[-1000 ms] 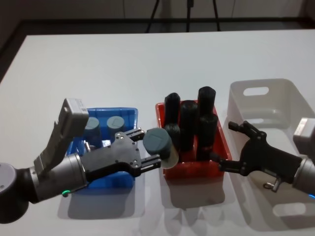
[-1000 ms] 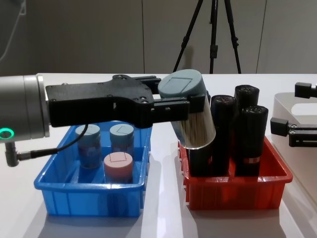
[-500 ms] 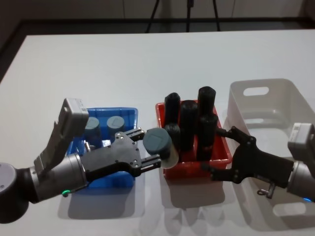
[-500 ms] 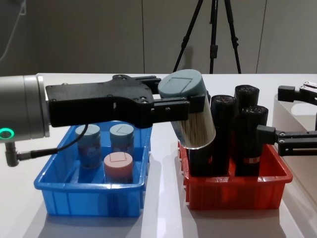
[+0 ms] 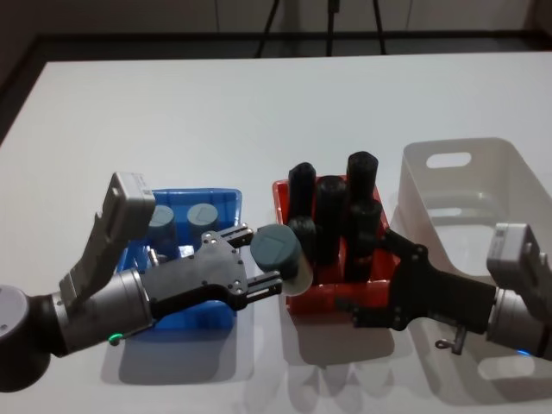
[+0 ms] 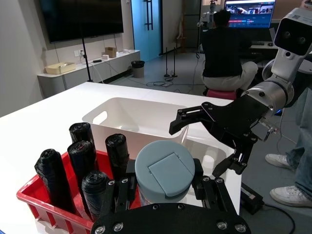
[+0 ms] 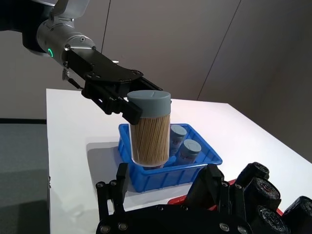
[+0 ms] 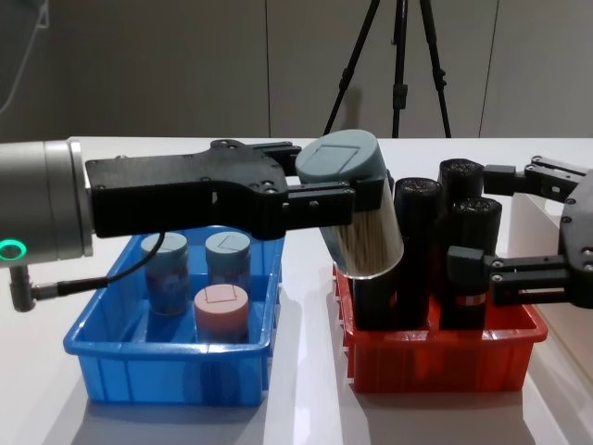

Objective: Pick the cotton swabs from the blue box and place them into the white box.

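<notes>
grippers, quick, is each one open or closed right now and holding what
Left gripper: shut on a cotton swab tub, held in the air.
Right gripper: open, holding nothing, at the red bin.

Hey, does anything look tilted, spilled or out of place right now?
Only the cotton swab tub stands out: the left end effector holds it tilted in the air, between the blue box and the red bin, lid leaning toward the blue box's side. Nothing looks spilled; the tubs in the blue box stand upright.
</notes>
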`<act>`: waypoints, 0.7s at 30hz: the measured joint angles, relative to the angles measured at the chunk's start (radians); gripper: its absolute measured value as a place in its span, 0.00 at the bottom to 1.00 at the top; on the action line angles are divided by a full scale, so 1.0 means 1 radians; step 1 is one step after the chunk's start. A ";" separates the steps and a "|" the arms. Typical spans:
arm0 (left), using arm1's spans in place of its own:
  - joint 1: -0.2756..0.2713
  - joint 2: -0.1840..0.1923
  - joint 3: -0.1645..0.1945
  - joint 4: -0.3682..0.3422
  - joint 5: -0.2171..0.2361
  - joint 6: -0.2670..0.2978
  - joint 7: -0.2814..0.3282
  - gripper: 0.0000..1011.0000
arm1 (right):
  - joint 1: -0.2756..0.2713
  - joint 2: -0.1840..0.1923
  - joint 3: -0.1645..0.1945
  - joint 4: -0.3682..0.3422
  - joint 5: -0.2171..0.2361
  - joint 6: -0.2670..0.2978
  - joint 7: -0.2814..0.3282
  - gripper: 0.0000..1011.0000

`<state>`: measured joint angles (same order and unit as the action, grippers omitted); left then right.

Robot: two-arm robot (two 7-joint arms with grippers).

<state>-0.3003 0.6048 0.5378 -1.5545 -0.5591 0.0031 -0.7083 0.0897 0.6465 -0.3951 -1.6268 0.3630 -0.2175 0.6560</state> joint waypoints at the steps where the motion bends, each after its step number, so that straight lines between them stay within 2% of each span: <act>1: 0.000 0.000 0.000 0.000 0.000 0.000 0.000 0.64 | 0.002 -0.002 -0.002 0.002 -0.002 0.000 0.000 0.99; 21: 0.000 0.000 0.000 0.000 0.000 0.000 0.000 0.64 | 0.073 -0.069 -0.070 0.048 -0.054 -0.005 0.000 0.99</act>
<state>-0.3004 0.6047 0.5378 -1.5545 -0.5591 0.0031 -0.7083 0.1626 0.5777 -0.4650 -1.5790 0.3091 -0.2223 0.6557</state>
